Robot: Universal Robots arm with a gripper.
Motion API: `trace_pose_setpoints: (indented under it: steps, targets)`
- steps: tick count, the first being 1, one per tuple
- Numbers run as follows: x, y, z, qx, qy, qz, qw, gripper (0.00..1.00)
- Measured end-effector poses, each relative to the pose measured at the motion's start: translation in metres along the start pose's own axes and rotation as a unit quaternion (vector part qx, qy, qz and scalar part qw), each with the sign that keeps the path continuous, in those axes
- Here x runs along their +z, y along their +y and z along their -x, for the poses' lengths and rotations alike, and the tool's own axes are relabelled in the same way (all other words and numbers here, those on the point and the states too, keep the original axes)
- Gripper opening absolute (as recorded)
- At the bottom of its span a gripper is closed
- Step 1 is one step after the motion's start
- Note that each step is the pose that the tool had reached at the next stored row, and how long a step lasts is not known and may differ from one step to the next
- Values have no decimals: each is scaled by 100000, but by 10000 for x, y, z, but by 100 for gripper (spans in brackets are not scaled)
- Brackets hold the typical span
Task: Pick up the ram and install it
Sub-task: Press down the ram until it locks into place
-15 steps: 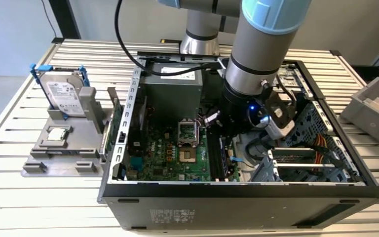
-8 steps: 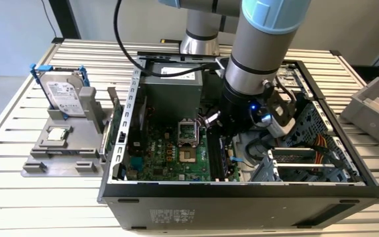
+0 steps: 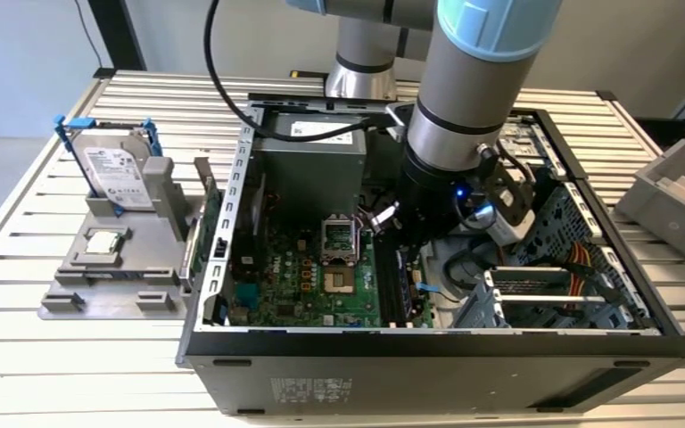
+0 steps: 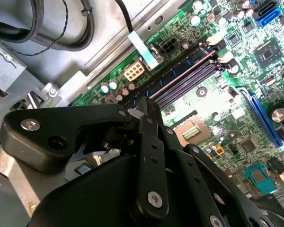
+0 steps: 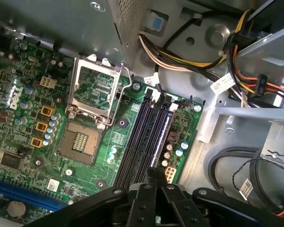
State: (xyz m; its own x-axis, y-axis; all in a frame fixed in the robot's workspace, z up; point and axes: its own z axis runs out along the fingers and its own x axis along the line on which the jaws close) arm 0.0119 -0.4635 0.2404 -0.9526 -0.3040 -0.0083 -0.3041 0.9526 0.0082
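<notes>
Gripper (image 5: 154, 182) fingers stand drawn together, closed on the middle of the ram (image 5: 162, 137), which is seated in the outermost motherboard slot (image 5: 138, 137), long axis running straight away from the fingertips beside the open CPU socket (image 5: 80, 141).

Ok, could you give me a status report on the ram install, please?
Gripper shut on the ram. Ram standing in the black slots, board-edge side. Nothing across the slots; cables lie apart.
</notes>
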Motion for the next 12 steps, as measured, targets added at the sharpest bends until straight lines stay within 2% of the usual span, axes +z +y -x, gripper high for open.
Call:
trace_pose_setpoints:
  steps: [4, 7, 9, 12]
  targets:
    - [0, 0, 0, -850, 8, 8, 99996, 0]
    - [0, 5, 2, -2200, 20, 16, 99976, 0]
    - [0, 5, 2, -3567, 33, 25, 99936, 0]
    - [0, 6, 1, -5850, 48, 50, 99829, 0]
